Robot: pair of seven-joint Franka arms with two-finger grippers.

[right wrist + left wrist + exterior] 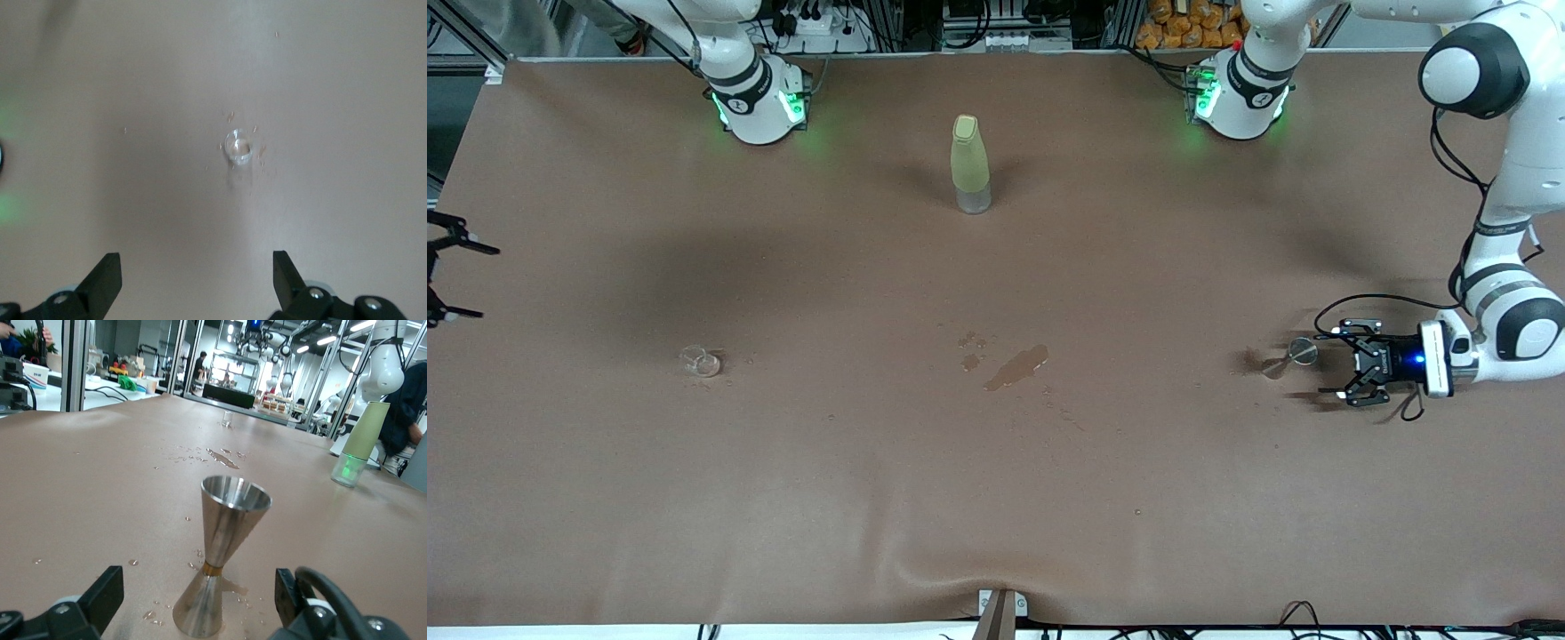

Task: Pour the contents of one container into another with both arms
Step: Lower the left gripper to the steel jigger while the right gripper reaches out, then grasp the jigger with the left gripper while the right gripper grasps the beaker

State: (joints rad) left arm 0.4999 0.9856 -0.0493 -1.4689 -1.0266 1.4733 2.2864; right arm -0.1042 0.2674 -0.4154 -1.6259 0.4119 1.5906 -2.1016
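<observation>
Fingers spread wide on both arms: the left gripper (1347,377) sits low over the desk (996,498) at the left arm's end, its fingers (100,597) just short of, and not touching, the silver metal cup (1294,356), which the left wrist view shows standing upright on its flared foot amid scattered droplets. The right gripper (440,280), barely in view at the edge of the front view, hangs above the right arm's end of the desk, fingers (103,280) equally apart and empty, with the clear cup (700,361) below it in the right wrist view, well apart from the metal cup. A wet patch (1016,366) marks the desk between the two vessels, and a yellow-green bottle (970,164) stands farther from the front camera, between the arms' bases. The metal cup looks light, rigid and slick; its narrow waist, ringed by a thin band, appears the surest place to pinch, since the sloping cones above and below would likely squirt out of a grip. The clear cup appears lighter still, smooth and possibly brittle, best taken gently across its wall, with the spout left free for pouring.
</observation>
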